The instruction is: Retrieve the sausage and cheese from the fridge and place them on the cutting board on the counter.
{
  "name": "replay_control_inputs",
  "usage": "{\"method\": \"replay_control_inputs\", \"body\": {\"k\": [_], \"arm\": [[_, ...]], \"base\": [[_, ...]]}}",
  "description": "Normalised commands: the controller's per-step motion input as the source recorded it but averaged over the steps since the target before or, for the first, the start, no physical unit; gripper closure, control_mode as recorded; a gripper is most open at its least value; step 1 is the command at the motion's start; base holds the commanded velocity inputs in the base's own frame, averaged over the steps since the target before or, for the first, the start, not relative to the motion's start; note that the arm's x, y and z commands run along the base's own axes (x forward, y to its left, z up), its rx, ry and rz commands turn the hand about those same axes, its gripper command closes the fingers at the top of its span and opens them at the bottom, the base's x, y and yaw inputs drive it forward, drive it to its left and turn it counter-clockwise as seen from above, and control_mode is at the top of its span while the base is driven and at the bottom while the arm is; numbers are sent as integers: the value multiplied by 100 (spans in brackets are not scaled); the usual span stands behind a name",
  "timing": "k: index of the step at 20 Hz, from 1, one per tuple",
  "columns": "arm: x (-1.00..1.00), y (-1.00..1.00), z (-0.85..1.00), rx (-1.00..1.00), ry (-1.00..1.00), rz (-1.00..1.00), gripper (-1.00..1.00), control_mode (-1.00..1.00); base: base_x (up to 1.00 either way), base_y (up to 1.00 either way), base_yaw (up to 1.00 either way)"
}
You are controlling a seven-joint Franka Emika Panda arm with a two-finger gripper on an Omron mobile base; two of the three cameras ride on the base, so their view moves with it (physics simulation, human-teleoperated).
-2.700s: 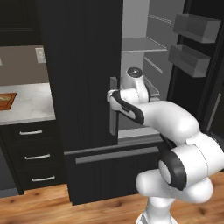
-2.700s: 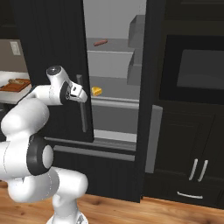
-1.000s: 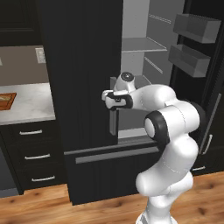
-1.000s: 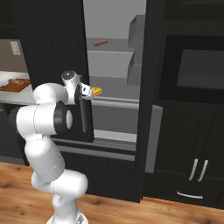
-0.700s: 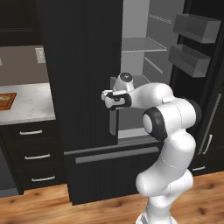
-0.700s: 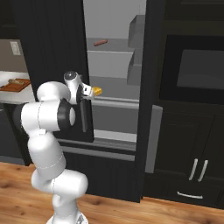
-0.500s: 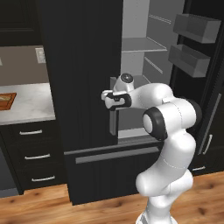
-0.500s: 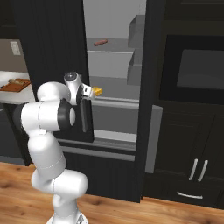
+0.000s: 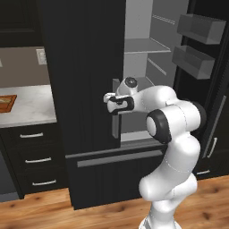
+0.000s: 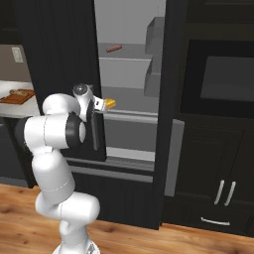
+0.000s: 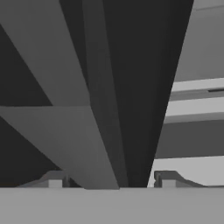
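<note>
Sausage (image 10: 113, 48) and cheese (image 10: 109, 103) both sit inside the fridge (image 9: 80, 89), so nothing retrieved yet — task looks early, approx. at the door-opening stage. Going left to right w/ the fridge as landmark: well left of it, the cutting board (image 9: 6, 103) lies on the marble worktop (image 9: 31, 105), w/ something tan on it in the right base view but neither task item; dark drawers w/ silver handles below. Next, the fridge's left door, shut, black, w/ its long grey handle (image 9: 116, 108) at the door's right edge. Gripper (image 9: 108, 98) is right at that handle; in the hand view the grey bar runs up between the two finger tips (image 11: 55, 180), jaws part open either side of it, can't tell if they actually pinch it yet. Right of the handle, the fridge interior is exposed: sausage on an upper shelf toward the back, cheese on the shelf below, just beside the wrist in the right base view. Further right, the open right door w/ its grey bins (image 9: 197, 29). Left to do, by my read: open the left door if needed, grab each item, carry both over to the board.
</note>
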Motion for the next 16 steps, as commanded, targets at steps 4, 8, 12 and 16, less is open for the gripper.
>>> {"method": "replay_control_inputs", "body": {"k": [4, 8, 12, 16], "arm": [[21, 4, 5, 2, 0, 0, 100, -100], [5, 10, 7, 0, 0, 0, 100, -100], [-22, 11, 2, 3, 0, 0, 100, -100], [-58, 11, 6, 5, 0, 0, 100, -100]], "base": [[0, 0, 0], [0, 0, 0], [0, 0, 0], [0, 0, 0]]}}
